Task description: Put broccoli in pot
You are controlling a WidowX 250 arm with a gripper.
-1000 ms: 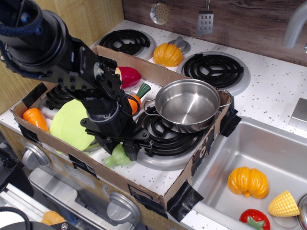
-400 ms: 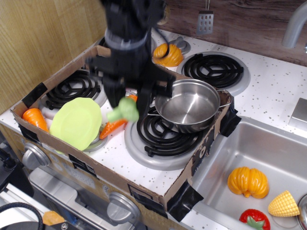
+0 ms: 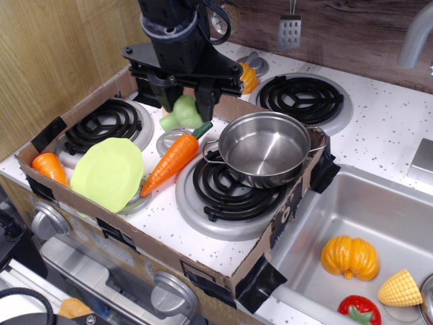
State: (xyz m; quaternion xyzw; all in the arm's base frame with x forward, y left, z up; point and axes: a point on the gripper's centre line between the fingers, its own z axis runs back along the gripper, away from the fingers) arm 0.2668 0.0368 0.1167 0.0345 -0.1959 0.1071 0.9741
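Observation:
My gripper (image 3: pixel 184 101) is shut on the pale-green toy broccoli (image 3: pixel 181 115) and holds it in the air above the stove, left of the pot. The black fingers (image 3: pixel 205 103) straddle the broccoli from above. The shiny steel pot (image 3: pixel 264 147) stands on the front right burner (image 3: pixel 223 193), empty, with its near handle just right of the broccoli. The broccoli hangs above the leafy end of a toy carrot (image 3: pixel 172 159).
A lime-green plate (image 3: pixel 107 172) and a small orange vegetable (image 3: pixel 49 166) lie at the left inside the cardboard tray (image 3: pixel 203 267). An orange pumpkin (image 3: pixel 249 76) sits behind the arm. The sink (image 3: pixel 399 223) at right holds a pumpkin, corn and a tomato.
My gripper closed on the broccoli at the tray's front, lifted it and carried it back and to the right, towards the pot. The carrot under the arm now shows.

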